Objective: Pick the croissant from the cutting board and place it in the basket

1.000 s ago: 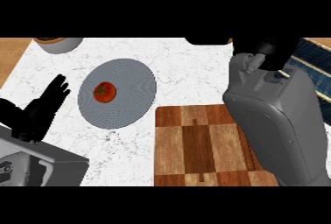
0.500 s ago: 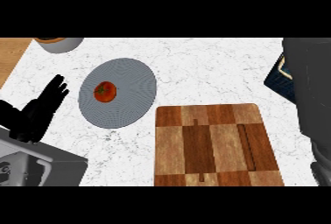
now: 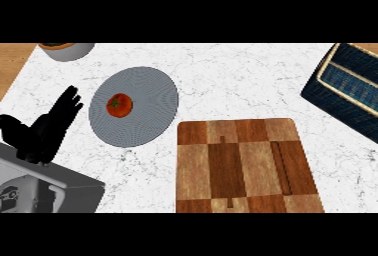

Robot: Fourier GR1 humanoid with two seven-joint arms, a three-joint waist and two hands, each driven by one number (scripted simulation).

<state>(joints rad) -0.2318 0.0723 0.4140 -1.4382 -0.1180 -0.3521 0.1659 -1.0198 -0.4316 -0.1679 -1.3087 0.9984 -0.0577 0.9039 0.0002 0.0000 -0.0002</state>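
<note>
Head view: tomato (image 3: 119, 105) on grey plate (image 3: 148, 122), dark basket (image 3: 336, 97) at right edge, left hand (image 3: 44, 131) straight-fingered.

A red tomato (image 3: 119, 105) lies on a round grey plate (image 3: 153, 117) near the white counter's (image 3: 244, 77) left edge. A bowl (image 3: 72, 52) sits at the far left corner.

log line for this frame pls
board: bare, croissant not seen | basket: far right | left hand: open, resting left | right hand: out of view | tomato: on plate
</note>
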